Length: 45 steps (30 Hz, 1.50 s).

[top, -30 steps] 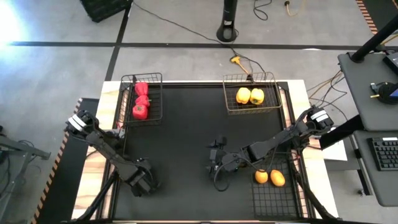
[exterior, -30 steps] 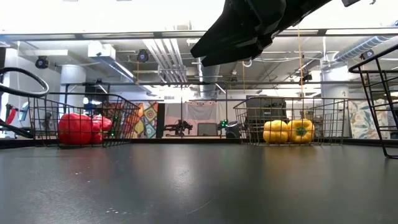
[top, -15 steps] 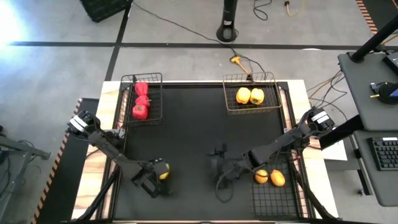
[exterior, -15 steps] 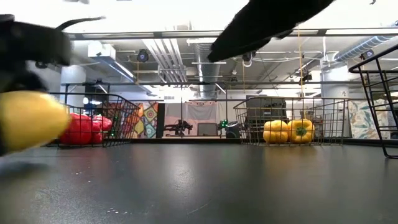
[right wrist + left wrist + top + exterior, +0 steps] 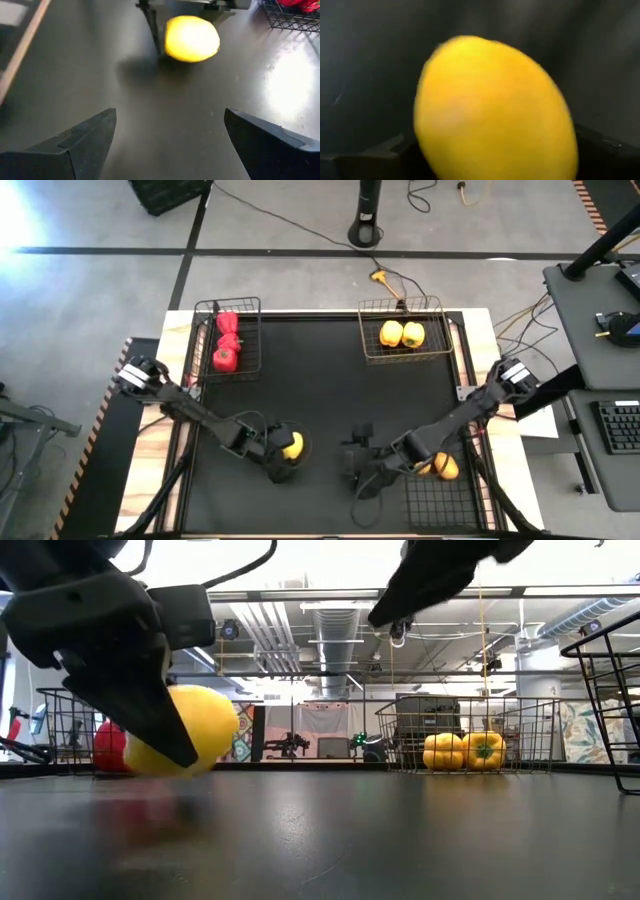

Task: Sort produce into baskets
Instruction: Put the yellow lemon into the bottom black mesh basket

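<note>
Your left hand [image 5: 287, 452] holds the smooth yellow oval citrus fruit [image 5: 292, 446] at lower centre-left of the high view, just above the black tabletop [image 5: 320, 390]. Your right hand [image 5: 358, 465] sits lower centre, fingers spread wide, holding nothing, beside the black wire basket [image 5: 440, 495] at lower right with two orange fruits [image 5: 446, 468] showing.

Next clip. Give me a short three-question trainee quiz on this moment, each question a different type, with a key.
1. True or false: the yellow fruit is in the left end effector.
2. How many yellow peppers lie in the tan basket?
3. The right end effector is: A) open and empty; B) shut on a pepper; C) inside a basket.

Key: 1 true; 2 two; 3 A.
</note>
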### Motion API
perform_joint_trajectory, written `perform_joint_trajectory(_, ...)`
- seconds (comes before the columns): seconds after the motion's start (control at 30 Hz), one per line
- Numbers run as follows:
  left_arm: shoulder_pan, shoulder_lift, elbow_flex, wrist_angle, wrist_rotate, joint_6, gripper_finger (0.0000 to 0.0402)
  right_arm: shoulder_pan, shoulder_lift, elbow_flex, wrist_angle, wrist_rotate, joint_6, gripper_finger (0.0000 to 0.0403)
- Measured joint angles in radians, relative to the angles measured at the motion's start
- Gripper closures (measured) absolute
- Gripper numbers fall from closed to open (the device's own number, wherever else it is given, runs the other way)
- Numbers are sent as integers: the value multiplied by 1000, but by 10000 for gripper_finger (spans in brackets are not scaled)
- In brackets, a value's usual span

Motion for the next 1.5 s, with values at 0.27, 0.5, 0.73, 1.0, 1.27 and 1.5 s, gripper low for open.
perform_joint_trajectory(0.27,3,55,24,72,-28,121,45,-34,127,-19,196,0,-91,40)
perform_joint_trajectory(0.5,1,59,54,67,-75,177,41,-71,187,15,250,3,-95,40)
perform_joint_trajectory(0.73,-27,25,87,-39,-68,165,40,-126,256,49,309,-14,-39,40)
perform_joint_trajectory(1.0,-90,-130,135,-183,-116,192,40,-168,399,206,318,-61,-6,40)
perform_joint_trajectory(1.27,-183,-302,101,-314,-307,149,40,-182,559,393,271,-124,-2,40)
perform_joint_trajectory(1.5,-312,-417,-21,-247,-507,59,66,-192,640,502,282,-109,13,41)
